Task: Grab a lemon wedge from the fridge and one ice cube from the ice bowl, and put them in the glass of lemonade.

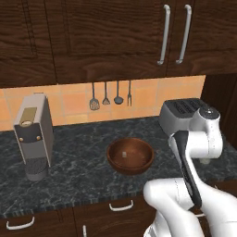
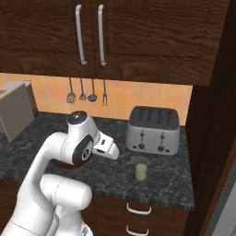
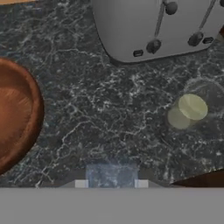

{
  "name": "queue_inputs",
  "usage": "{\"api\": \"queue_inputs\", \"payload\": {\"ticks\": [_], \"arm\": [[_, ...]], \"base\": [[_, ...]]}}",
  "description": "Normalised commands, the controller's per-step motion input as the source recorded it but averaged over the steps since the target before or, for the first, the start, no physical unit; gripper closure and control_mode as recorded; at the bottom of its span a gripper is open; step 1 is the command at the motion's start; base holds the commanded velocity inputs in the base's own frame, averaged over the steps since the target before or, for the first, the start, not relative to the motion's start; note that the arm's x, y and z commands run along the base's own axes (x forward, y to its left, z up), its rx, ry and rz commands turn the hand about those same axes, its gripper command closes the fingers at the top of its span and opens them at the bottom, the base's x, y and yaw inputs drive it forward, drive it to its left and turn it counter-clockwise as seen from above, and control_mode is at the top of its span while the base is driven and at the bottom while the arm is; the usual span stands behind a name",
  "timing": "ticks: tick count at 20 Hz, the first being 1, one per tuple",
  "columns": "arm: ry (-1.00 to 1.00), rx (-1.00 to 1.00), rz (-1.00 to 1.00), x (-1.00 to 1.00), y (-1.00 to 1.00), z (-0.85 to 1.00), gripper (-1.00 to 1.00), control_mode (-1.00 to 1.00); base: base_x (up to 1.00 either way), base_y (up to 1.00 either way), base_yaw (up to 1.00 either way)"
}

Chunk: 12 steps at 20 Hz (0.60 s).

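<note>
My gripper (image 3: 111, 183) is shut on the ice cube (image 3: 111, 174), a pale translucent block between the two tips at the bottom of the hand view. It hangs over the dark counter between the ice bowl (image 3: 17, 113) on the left and the glass of lemonade (image 3: 187, 112) on the right. The reddish-brown ice bowl (image 1: 130, 156) sits mid-counter with a small pale piece inside. The glass of lemonade (image 2: 141, 169) stands upright in front of the toaster. In the right base view my white hand (image 2: 105, 148) points toward the glass. The lemon wedge is out of view and only an edge of the fridge shows.
A silver toaster (image 2: 153, 130) stands behind the glass against the tiled wall. A grey coffee machine (image 1: 33, 135) is at the counter's left end. Utensils (image 1: 110, 96) hang on the wall under dark wood cabinets. A dark tall panel (image 2: 212, 115) bounds the counter on the right.
</note>
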Motion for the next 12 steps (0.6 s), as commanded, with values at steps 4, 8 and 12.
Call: {"api": "queue_inputs", "payload": {"ticks": [4, 8, 12], "arm": [[0.0, 0.06, -0.33, 0.0, -0.99, 0.19, 1.0, -1.0], [0.0, 0.14, -0.26, 0.0, -0.98, 0.0, 1.0, -1.0], [0.04, 0.12, -0.05, 0.15, -0.6, 0.02, 1.0, -1.0]], "base": [[0.0, 0.0, 0.0], [0.0, 0.0, 0.0], [0.0, 0.0, 0.0]]}}
